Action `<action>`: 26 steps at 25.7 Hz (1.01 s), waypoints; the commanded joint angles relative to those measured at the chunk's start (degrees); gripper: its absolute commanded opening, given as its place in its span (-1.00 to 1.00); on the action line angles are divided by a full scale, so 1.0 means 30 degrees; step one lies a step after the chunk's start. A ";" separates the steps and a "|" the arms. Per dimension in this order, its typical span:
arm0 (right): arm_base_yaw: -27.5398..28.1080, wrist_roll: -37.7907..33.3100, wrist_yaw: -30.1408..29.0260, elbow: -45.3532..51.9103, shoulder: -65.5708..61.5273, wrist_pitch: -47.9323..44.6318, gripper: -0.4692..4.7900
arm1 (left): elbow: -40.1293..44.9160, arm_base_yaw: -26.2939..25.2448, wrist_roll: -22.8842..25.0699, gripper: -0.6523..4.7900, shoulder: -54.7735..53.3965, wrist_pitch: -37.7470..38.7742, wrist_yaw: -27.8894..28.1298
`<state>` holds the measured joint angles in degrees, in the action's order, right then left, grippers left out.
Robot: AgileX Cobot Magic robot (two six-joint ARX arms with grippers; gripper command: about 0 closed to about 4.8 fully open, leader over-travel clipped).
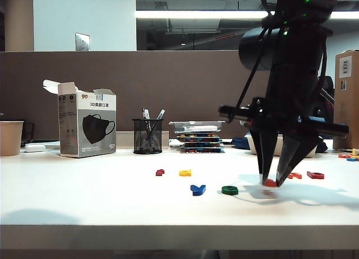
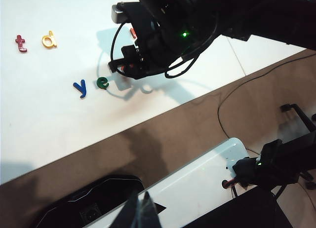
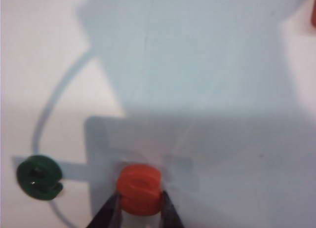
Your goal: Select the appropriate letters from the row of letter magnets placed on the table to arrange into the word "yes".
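- The pale front edge of the surface [image 1: 168, 234] is lying nearest the exterior camera, with the blue letter [image 1: 197, 189] and the green letter [image 1: 229, 190] sitting side by side just behind it.
- The right gripper [image 1: 271, 182] is pointing down at the surface, at about 3 o'clock of the green letter, its two fingertips pinching the orange-red letter [image 1: 270, 183] from either side.
- In the right wrist view the orange-red letter [image 3: 139, 188] is sitting between the narrowly parted fingertips [image 3: 109, 210], blurred and partly covered by the fingertips, so its shape is hard to read; whether it is resting on the surface or just lifted cannot be told.
- The green letter [image 3: 39, 177] is lying just beside it, apart from the gripper.
- At about 11 o'clock of the blue letter, the yellow letter [image 1: 185, 172] and the dark red letter [image 1: 160, 172] are lying farther back.
- Two more reddish letters [image 1: 315, 175] are lying at 3 o'clock of the gripper, one partly hidden behind a finger.
- The left gripper is showing only at the bottom edge of its own wrist view; it is shut and empty, high above the surface.
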<state>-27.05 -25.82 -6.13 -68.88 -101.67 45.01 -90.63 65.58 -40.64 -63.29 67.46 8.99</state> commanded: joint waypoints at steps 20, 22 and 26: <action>-0.0058 0.0124 -0.1049 0.0029 -0.0612 0.0765 -0.55 | -0.0095 0.0007 -0.0029 -0.78 0.0036 -0.0219 -0.0080; -0.0058 0.0131 -0.0976 0.0029 -0.0612 0.0772 -0.55 | -0.0102 0.0007 -0.0029 -0.78 0.0036 -0.0219 -0.0080; -0.0051 0.0131 -0.0903 0.0022 -0.0612 0.0510 -0.55 | -0.0095 0.0007 -0.0029 -0.78 0.0036 -0.0211 -0.0087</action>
<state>-27.14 -25.61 -9.19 -68.95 -103.13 46.39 -90.63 65.58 -40.64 -63.31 67.46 8.97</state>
